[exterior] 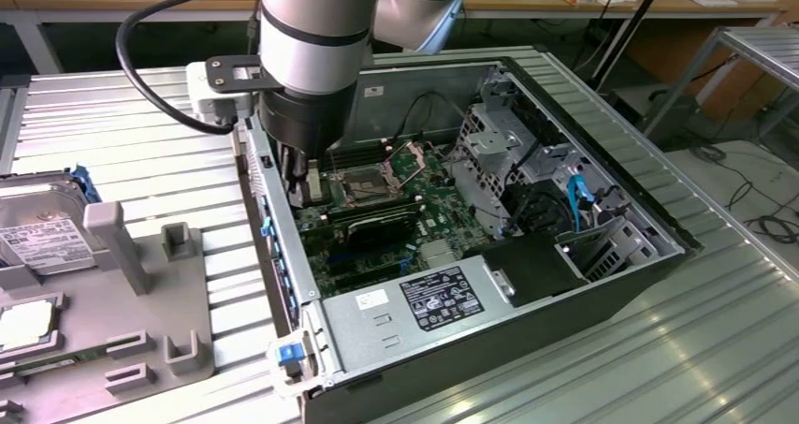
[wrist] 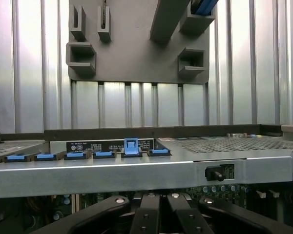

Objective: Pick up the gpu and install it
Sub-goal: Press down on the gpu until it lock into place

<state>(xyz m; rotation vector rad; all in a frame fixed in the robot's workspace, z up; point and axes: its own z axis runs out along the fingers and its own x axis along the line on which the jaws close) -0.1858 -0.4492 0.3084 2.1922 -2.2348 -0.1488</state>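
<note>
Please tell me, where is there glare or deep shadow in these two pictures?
In the exterior view, light glares off the ribbed metal table, while the bay under the drive cage inside the computer case is very dark. In the wrist view, the ribbed table shines in bright stripes, and the end effector lies in shadow.

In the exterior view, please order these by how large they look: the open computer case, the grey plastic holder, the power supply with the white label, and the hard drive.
1. Computer case
2. Grey plastic holder
3. Power supply
4. Hard drive, cut off by the picture's edge, so its rank is unsure.
</note>
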